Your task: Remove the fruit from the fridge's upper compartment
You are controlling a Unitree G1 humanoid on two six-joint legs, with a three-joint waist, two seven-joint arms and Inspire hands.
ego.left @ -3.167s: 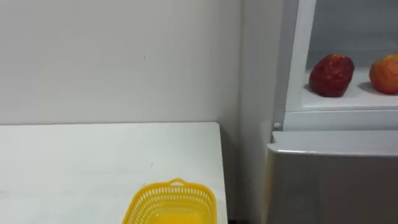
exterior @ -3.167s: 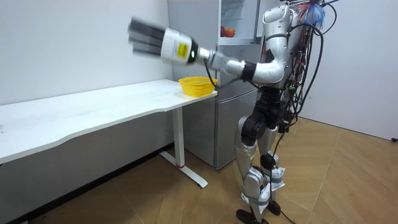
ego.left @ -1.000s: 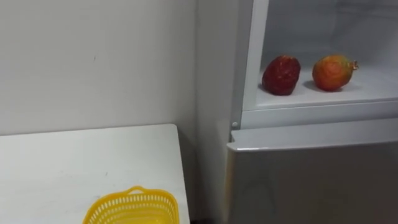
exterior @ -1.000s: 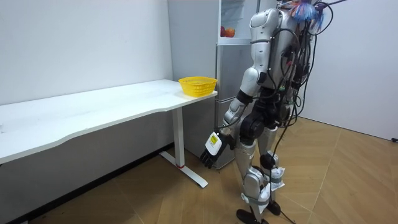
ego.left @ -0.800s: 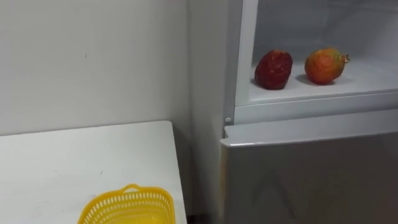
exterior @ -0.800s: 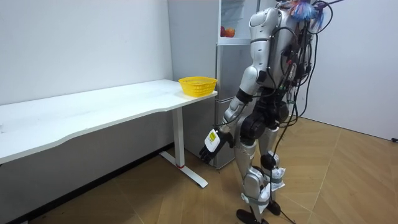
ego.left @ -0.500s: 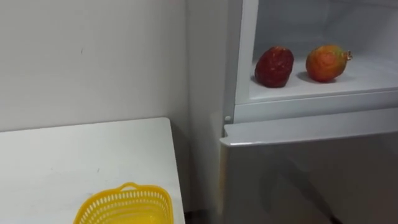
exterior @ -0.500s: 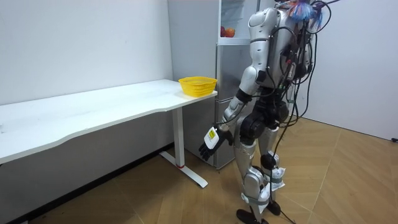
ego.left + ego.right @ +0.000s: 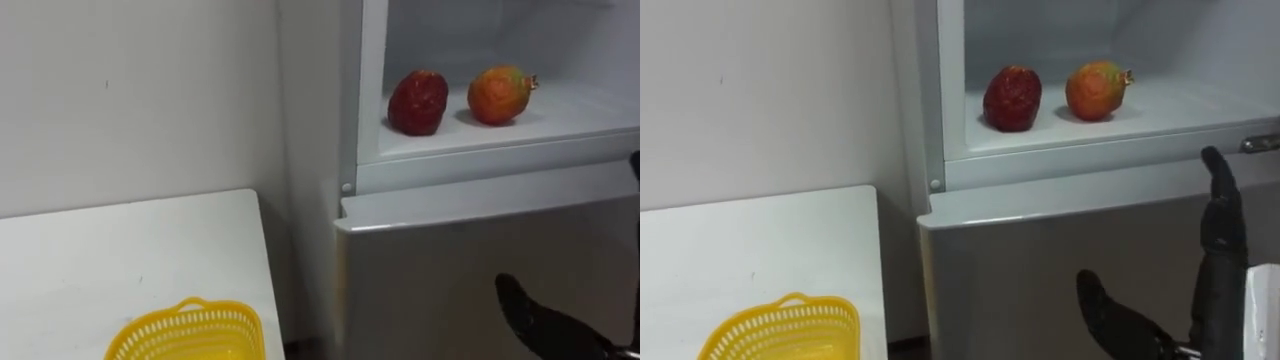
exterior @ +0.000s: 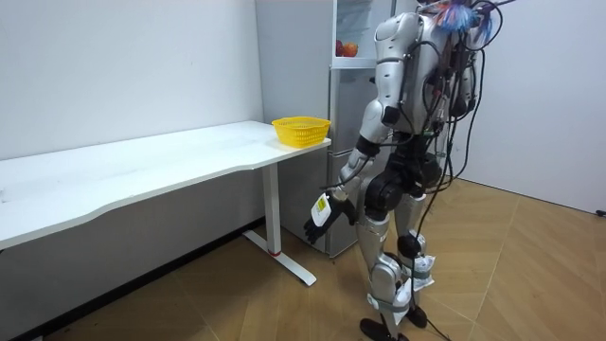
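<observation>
Two fruits lie on the open upper fridge's white shelf point(image 9: 570, 108): a dark red one point(image 9: 417, 101) on the left and an orange-red one point(image 9: 498, 95) just right of it. My right hand point(image 9: 1220, 240) rises at the lower right in front of the shut lower door point(image 9: 440, 270), open, fingers straight and pointing up, well below the fruits and holding nothing. In the room view I stand facing the fridge point(image 10: 352, 57), and my left hand point(image 10: 320, 213) hangs open beside my thigh.
A yellow basket point(image 9: 190, 312) stands at the near right corner of the white table point(image 9: 120, 250), left of the fridge. A narrow gap separates the table's edge from the fridge's side. A pale wall runs behind the table.
My right hand has come up into the eye views at the lower right. The head camera has shifted, so the fridge and fruits sit further left. The left hand has come down and now hangs low.
</observation>
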